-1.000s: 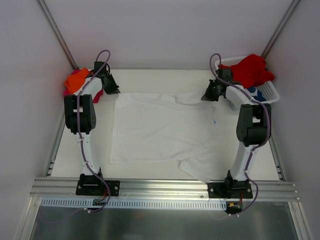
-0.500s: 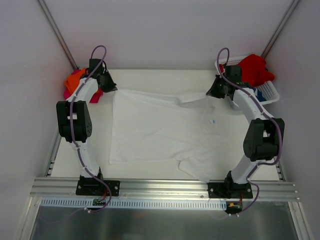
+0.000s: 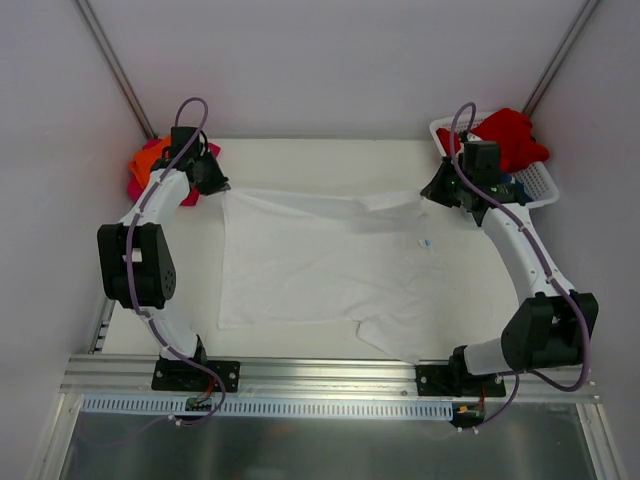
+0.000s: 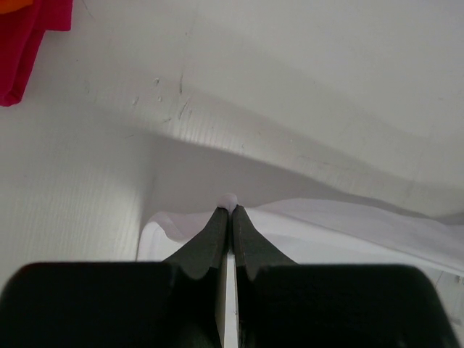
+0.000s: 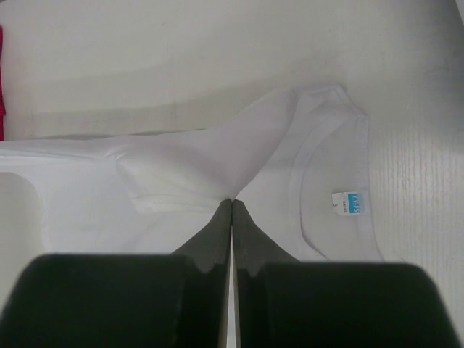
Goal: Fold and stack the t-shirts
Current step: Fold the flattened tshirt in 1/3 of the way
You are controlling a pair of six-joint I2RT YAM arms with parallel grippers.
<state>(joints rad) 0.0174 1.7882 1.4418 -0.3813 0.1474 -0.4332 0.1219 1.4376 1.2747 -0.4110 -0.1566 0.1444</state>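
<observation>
A white t-shirt (image 3: 320, 265) lies spread over the middle of the table, its neck label (image 5: 348, 201) facing up on the right. My left gripper (image 3: 222, 186) is at the shirt's far left corner. In the left wrist view that gripper (image 4: 230, 209) is shut, with a nub of the white cloth (image 4: 362, 225) pinched at its tips. My right gripper (image 3: 431, 192) is at the far right, near the collar. The right wrist view shows that gripper (image 5: 232, 201) shut on a raised fold of the white t-shirt (image 5: 188, 159). The shirt's far edge is pulled up between both grippers.
Orange and magenta-pink t-shirts (image 3: 150, 160) lie piled in the far left corner, just behind my left gripper; the pink cloth (image 4: 29, 36) shows in the left wrist view. A white mesh basket (image 3: 537, 182) at the far right holds a red t-shirt (image 3: 510, 135).
Both arms have lifted and drawn back toward the near side, raising the white t-shirt's far edge. Both grippers have stayed shut.
</observation>
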